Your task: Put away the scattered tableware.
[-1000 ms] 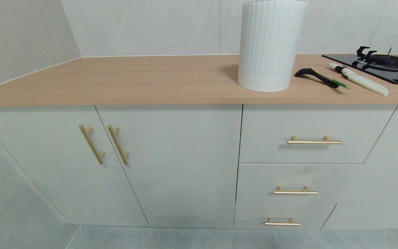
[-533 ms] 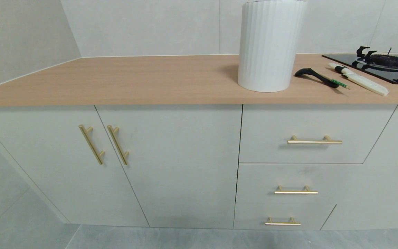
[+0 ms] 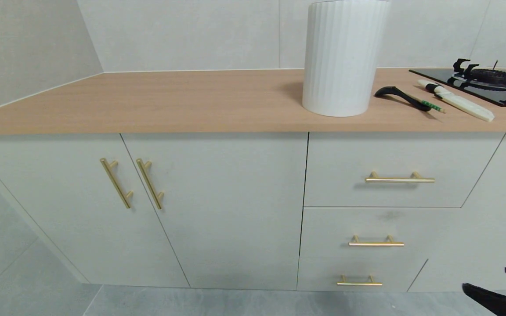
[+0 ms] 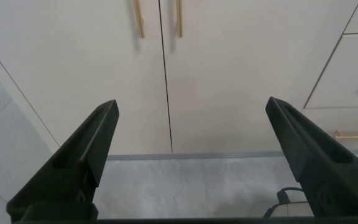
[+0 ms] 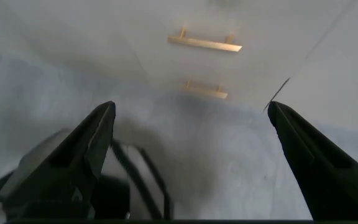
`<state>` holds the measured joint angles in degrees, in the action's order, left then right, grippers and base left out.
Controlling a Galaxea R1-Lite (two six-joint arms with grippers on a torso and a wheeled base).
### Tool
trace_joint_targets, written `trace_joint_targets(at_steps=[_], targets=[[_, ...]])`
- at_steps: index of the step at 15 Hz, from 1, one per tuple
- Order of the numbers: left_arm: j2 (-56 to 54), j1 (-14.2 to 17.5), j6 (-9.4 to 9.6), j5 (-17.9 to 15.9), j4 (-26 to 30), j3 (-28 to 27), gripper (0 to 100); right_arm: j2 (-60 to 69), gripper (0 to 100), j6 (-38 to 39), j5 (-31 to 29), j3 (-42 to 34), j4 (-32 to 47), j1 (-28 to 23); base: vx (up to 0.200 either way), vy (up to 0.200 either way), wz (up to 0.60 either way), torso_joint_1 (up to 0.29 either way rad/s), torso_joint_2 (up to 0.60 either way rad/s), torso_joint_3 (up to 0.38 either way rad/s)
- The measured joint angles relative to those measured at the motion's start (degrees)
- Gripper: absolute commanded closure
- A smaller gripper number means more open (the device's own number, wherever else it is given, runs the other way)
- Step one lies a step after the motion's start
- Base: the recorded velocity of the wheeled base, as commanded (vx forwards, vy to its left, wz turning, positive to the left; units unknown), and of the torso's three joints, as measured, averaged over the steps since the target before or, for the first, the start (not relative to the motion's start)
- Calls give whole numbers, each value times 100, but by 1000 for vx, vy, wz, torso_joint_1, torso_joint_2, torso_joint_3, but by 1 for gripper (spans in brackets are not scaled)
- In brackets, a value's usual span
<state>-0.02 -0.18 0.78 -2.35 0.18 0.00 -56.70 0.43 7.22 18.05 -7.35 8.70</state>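
Approach step, apparently: the left end effector (image 4: 190,106) and right end effector (image 3: 485,278) hang spread and empty before the cabinet (image 3: 226,210), so one must next reach for the handle of the middle drawer.

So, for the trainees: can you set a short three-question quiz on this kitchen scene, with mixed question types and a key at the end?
1. True or false: the white ribbed container stands on the countertop, to the robot's left of the black utensil.
2. How many drawer handles are stacked on the cabinet front below them? A two, B three, C five.
3. Fill in: the right end effector is ____, with nothing in it.
Key: 1 true; 2 B; 3 open.
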Motion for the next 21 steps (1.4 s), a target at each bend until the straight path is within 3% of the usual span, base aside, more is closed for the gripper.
trace_joint_targets(at_steps=[6,12,21], targets=[[0,0,0,0,0,0,0,-3544,0,55,-243,457,-2703,144,0,0,0,0,0,0],[0,0,1,-2,0,-2,0,-5994,0,258,-803,413,-5417,171,0,0,0,0,0,0],[0,0,0,-2,0,0,0,-7252,0,783,-1652,429,-7085,245,0,0,0,0,0,0]])
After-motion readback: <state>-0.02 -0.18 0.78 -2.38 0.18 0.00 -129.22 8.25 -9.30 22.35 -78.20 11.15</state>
